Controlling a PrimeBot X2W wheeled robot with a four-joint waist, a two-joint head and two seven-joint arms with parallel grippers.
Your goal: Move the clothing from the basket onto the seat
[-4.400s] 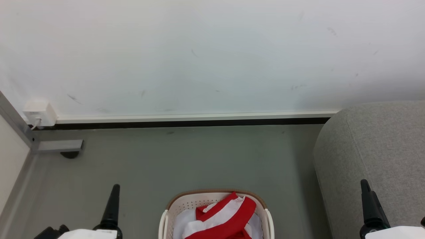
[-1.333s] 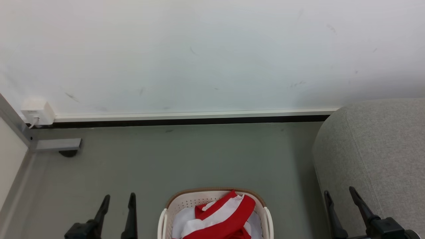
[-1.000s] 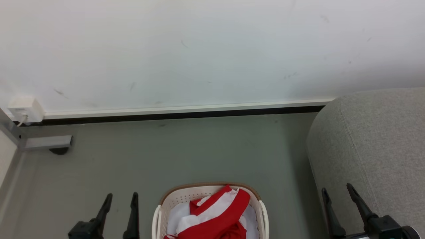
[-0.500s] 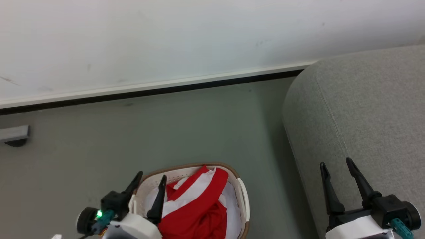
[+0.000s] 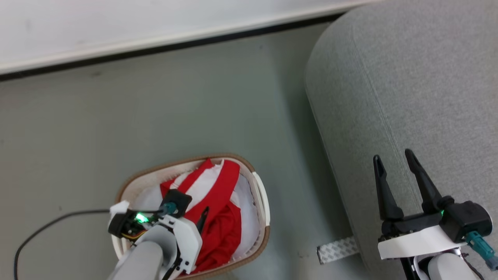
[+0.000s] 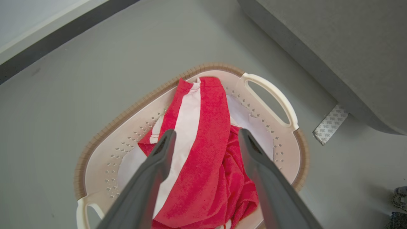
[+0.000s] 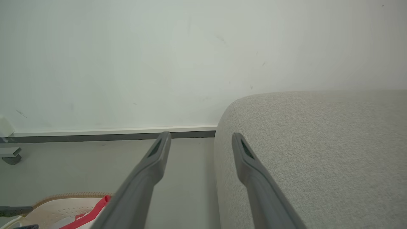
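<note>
Left gripper held wide over the basket, clothing not yet on the seat

The basket is seen at the lower left of the head view, standing on the grey-green floor. The seat is placed at the right of the frame and is set apart from the basket by a strip of floor. The clothing is piled inside the basket: a red garment with a broad white band is draped from the far rim down toward the middle, and more crumpled red fabric is gathered below it. A plain pale sheet is seen beneath it against the perforated wall. In the left wrist view the two dark fingers are spread wide, one to each side of the banded garment, and nothing is gripped between them. Whether the tips touch the fabric cannot be told. The right gripper is shown at the lower right of the head view, its fingers parted and empty, pointed up the frame over the edge of the seat near the seam line. A patterned strip of tape is laid on the floor at the foot of the seat, to the right of the basket. A dark cable is hung from the left gripper's wrist at the lower left. A black baseboard is seen along the top of the frame under a pale wall
</note>
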